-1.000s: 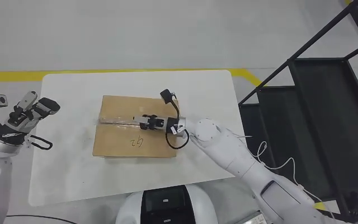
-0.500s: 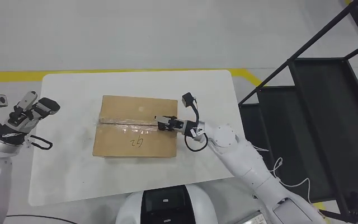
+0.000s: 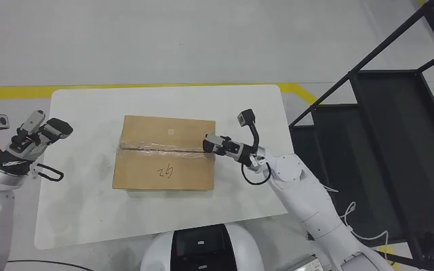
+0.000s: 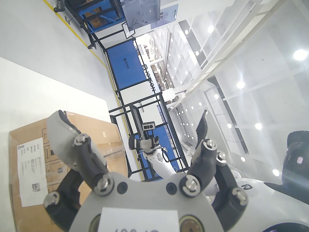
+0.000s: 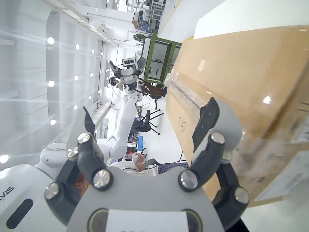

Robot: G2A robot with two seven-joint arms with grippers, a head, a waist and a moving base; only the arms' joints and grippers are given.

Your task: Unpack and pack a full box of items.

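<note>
A closed cardboard box (image 3: 166,152) lies in the middle of the white table (image 3: 81,203), with clear tape (image 3: 156,149) running along its top seam. My right gripper (image 3: 209,143) is at the right end of that seam, just over the box's right edge. In the right wrist view the right gripper (image 5: 144,121) is open and holds nothing, with the box (image 5: 241,73) beside one finger. My left gripper (image 3: 46,126) hangs off the table's left edge, far from the box. The left gripper (image 4: 131,124) is open and empty in its own view, with the box (image 4: 101,126) behind it.
A black metal stair frame (image 3: 380,122) stands close to the table's right side. A yellow floor line (image 3: 135,87) runs behind the table. Bare table surface surrounds the box on all sides.
My right gripper has slid to the right along the taped seam, from the middle of the box top to its right edge. The left arm and the box have not moved.
</note>
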